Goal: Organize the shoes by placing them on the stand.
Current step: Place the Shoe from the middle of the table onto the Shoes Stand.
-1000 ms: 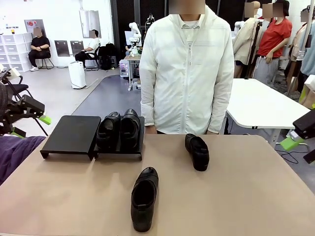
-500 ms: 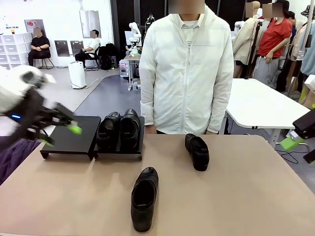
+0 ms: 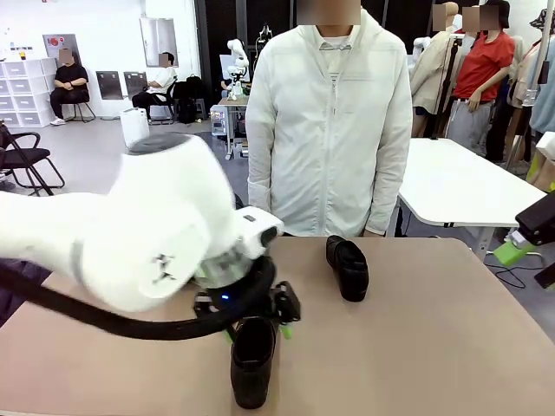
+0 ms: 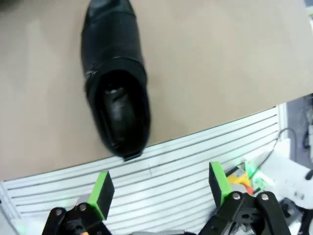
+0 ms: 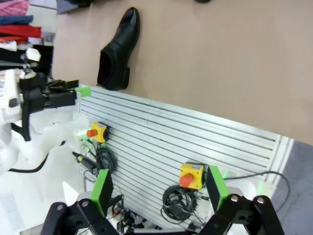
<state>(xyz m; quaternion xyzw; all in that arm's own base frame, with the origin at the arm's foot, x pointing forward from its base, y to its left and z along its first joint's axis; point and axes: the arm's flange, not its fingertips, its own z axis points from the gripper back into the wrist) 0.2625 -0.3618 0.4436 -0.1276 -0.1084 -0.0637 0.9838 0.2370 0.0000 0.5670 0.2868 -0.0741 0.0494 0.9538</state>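
The black glossy leather shoe with the rounded toe (image 3: 253, 364) is lying at 6 o'clock on the tan matte table top (image 3: 451, 347). Its heel is placed just at the near edge, as is shown in the left wrist view (image 4: 117, 93). The left gripper (image 3: 257, 332) hovers just over the heel end of this shoe, and its jaws are spread wide with nothing between the green pads (image 4: 101, 193). The right gripper (image 5: 159, 188) is kept off the table at 3 o'clock, also released and empty.

The main danger is judged to be the edge. If the shoe is touched by one pad before the other, it can be pushed toward 6 o'clock and dropped from the table. The leather is shiny, so a grip taken on the curved side may slide, and the shoe may be tilted or lost on the way to the stand. A second matching black shoe (image 3: 349, 267) is lying at 1 o'clock from the first one, well apart. It could be struck by a wide swing of the large white arm. A person in a white zipped jacket (image 3: 329, 130) is standing close at 12 o'clock and could also be reached.

The table top is plain and smooth. A white table (image 3: 460, 186) is seen at 2 o'clock, and seated people are seen far off at 10 o'clock on a grey floor.
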